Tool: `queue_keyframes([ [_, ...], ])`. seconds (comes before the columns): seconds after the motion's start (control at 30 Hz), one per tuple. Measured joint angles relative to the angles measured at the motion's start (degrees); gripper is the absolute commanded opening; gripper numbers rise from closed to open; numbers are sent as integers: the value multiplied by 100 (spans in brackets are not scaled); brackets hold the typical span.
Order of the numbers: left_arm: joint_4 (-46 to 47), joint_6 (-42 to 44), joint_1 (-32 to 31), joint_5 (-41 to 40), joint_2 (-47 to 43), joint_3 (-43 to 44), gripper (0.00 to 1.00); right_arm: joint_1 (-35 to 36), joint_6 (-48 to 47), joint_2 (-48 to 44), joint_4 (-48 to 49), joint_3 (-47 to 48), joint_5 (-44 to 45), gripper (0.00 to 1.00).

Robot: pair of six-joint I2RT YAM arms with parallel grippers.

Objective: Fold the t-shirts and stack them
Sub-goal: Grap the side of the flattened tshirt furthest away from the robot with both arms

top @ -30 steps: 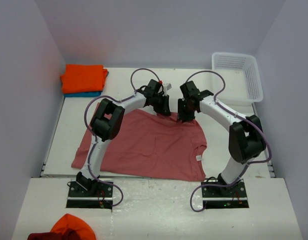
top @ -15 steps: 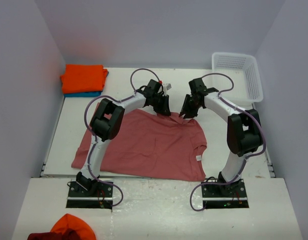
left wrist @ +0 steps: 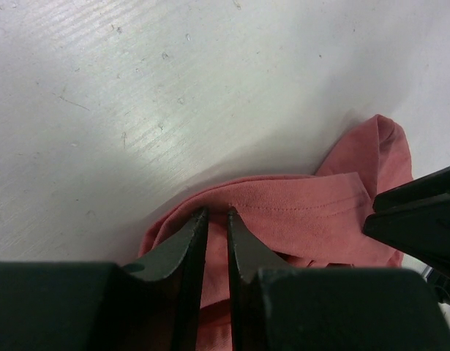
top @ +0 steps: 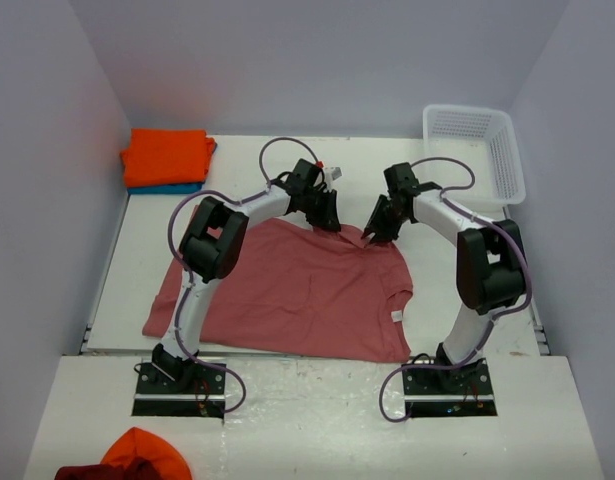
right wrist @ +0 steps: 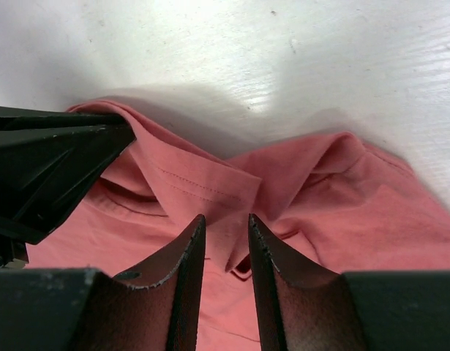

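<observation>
White desk (top: 127, 260) carries the salmon-red t-shirt (top: 297, 290), spread flat at its middle. At the shirt's far edge the left claw (left wrist: 217, 212) is clamped on a bunched fold. Just beside it the right claw (right wrist: 225, 218) straddles another fold, fingers slightly apart; whether it grips cannot be told. The orange t-shirt (top: 167, 155) lies folded on the teal t-shirt (top: 177, 188), far left.

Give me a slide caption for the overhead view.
Left tool and right tool at the far edge of a salmon-red t-shirt lying on the table.
</observation>
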Motion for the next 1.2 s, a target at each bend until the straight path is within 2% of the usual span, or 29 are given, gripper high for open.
queue_keyframes([
  [0.57,98,0,26,94,-4,-61,19,-68,59,-35,96,-164,46,31],
  [0.97,109,0,31,111,-4,-66,19,-125,63,278,221,-160,-11,31],
  [1.17,131,0,33,122,-7,-81,19,-125,61,520,234,61,-44,27],
  [1.2,136,0,33,122,-9,-83,19,-129,59,557,245,116,-44,23],
])
